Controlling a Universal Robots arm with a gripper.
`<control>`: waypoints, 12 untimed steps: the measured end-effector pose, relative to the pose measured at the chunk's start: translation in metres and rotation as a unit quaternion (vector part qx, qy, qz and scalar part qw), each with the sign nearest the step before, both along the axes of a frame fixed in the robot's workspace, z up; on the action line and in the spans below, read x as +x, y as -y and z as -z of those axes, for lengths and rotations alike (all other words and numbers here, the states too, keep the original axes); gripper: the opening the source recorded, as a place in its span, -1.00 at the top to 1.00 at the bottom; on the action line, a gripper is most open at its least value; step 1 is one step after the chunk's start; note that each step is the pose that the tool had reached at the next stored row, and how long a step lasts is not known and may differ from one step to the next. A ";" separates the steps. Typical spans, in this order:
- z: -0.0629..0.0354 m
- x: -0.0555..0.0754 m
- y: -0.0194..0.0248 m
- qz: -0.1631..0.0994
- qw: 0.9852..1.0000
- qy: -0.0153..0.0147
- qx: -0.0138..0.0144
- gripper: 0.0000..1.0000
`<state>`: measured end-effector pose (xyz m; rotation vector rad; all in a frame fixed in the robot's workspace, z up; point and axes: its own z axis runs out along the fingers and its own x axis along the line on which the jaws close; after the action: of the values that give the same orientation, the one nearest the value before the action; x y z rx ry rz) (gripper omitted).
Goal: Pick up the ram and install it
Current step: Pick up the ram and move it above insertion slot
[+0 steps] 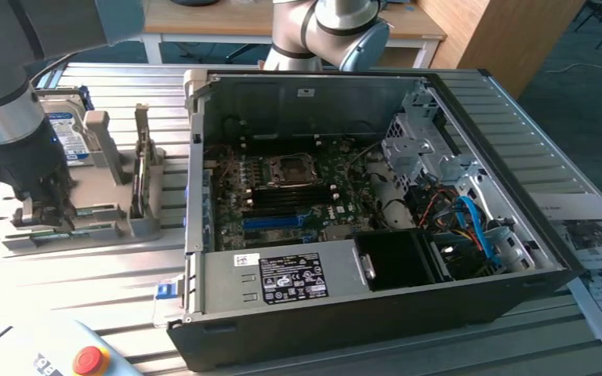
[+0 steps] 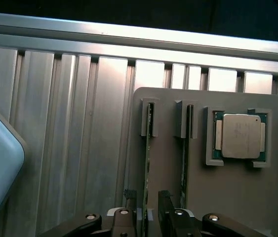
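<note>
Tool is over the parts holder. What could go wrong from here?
The open tool straddles one ram stick; a finger sits in the narrow gap beside the second ram stick and might knock it. The stick stands on edge in slots of the grey holder, so an off-centre close could tilt or jam it.

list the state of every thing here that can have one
gripper, open, one finger on each side of the ram
ram, standing on edge in its slot, not lifted
second stick, standing on edge in the next slot
processor, lying flat in its pocket
hard drive, standing upright
computer case, side open, inside exposed
</note>
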<state>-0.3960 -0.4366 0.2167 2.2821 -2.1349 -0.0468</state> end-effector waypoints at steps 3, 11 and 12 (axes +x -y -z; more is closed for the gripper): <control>0.0031 0.000 0.0000 0.000 1.000 0.000 0.000 0.38; 0.0088 0.000 0.0000 0.000 1.000 0.000 0.000 0.38; 0.0093 0.000 0.0000 0.000 1.000 0.000 0.000 0.38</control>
<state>-0.3960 -0.4367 0.2074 2.2822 -2.1347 -0.0468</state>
